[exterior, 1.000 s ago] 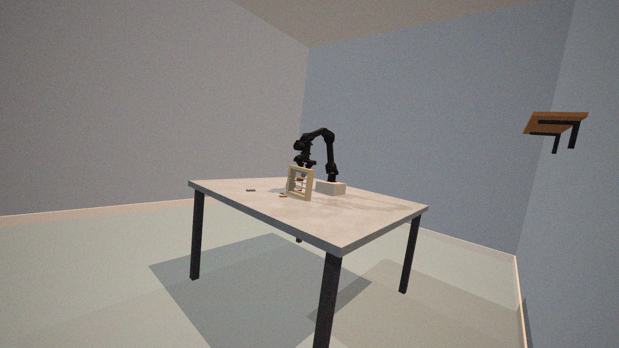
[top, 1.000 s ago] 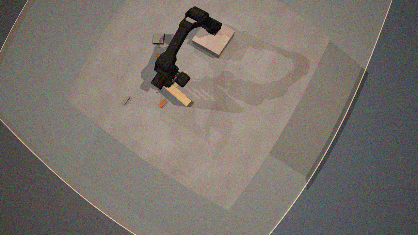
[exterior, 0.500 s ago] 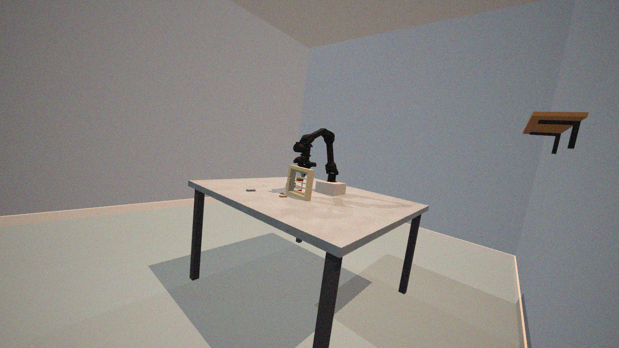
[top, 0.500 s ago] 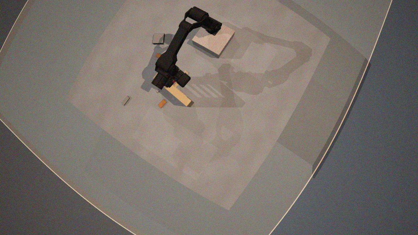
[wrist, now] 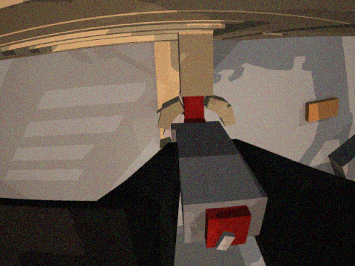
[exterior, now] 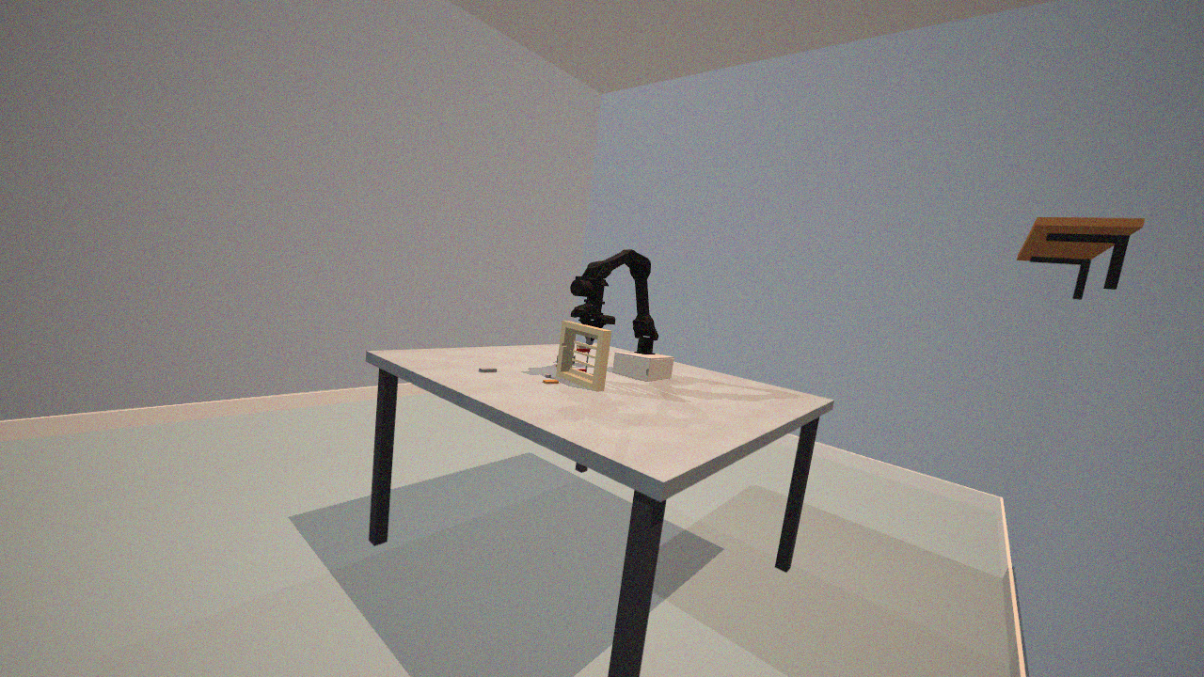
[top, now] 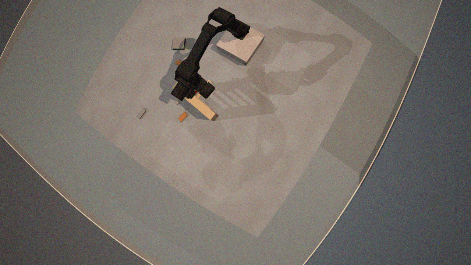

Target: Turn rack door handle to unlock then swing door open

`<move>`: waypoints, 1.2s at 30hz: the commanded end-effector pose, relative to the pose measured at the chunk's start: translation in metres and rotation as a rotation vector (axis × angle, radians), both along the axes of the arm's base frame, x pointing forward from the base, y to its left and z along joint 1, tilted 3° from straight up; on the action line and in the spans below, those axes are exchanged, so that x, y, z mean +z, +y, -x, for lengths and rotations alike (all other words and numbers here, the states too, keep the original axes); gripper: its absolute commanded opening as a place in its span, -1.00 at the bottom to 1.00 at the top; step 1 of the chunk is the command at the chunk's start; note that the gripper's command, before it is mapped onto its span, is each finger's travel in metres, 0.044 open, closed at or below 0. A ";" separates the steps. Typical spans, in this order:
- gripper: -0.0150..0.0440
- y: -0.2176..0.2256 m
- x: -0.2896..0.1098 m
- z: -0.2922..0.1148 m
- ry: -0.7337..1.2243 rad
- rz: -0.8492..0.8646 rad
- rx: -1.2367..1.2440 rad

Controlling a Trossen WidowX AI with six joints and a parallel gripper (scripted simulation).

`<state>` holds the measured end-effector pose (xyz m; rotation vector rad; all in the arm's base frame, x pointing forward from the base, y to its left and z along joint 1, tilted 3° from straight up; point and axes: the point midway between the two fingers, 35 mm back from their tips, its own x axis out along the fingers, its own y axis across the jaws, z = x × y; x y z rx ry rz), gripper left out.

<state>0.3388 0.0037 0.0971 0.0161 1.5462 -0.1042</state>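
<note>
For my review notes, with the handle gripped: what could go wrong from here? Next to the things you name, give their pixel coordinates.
The pincer (top: 193,90) (exterior: 591,335) (wrist: 203,150) is shut on the grey handle (wrist: 214,177), so twisting could let its smooth sides slip between the fingers.
The pincer works close to the rack's cream frame (top: 201,108) (exterior: 603,366) (wrist: 111,11), so its body might bump it while turning.
An orange block (top: 182,116) (exterior: 549,381) (wrist: 322,110) lies near the frame and could be nudged by a wide arm movement.

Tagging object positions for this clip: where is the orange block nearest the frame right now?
In the top view, the orange block lies on the table left of the tan frame; the wrist view shows another one at right.
</note>
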 end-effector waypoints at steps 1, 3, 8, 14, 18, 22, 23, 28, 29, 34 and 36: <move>-0.44 0.000 -0.001 0.000 0.000 0.000 -0.027; -0.44 0.000 -0.001 0.000 -0.005 -0.002 -0.117; -0.44 0.000 -0.001 0.000 -0.019 -0.007 -0.363; -0.44 0.000 -0.001 0.000 -0.037 -0.013 -0.658; -0.44 0.000 -0.001 0.000 -0.048 -0.018 -0.854; -0.44 0.000 -0.001 0.000 -0.059 -0.022 -1.051; -0.44 0.000 -0.001 0.000 -0.062 -0.023 -1.100; -0.44 0.000 -0.001 0.000 -0.076 -0.027 -1.346; -0.44 0.000 -0.001 0.000 -0.079 -0.028 -1.396; -0.44 0.000 -0.001 0.000 -0.093 -0.033 -1.642; -0.44 0.000 -0.001 0.000 -0.099 -0.035 -1.740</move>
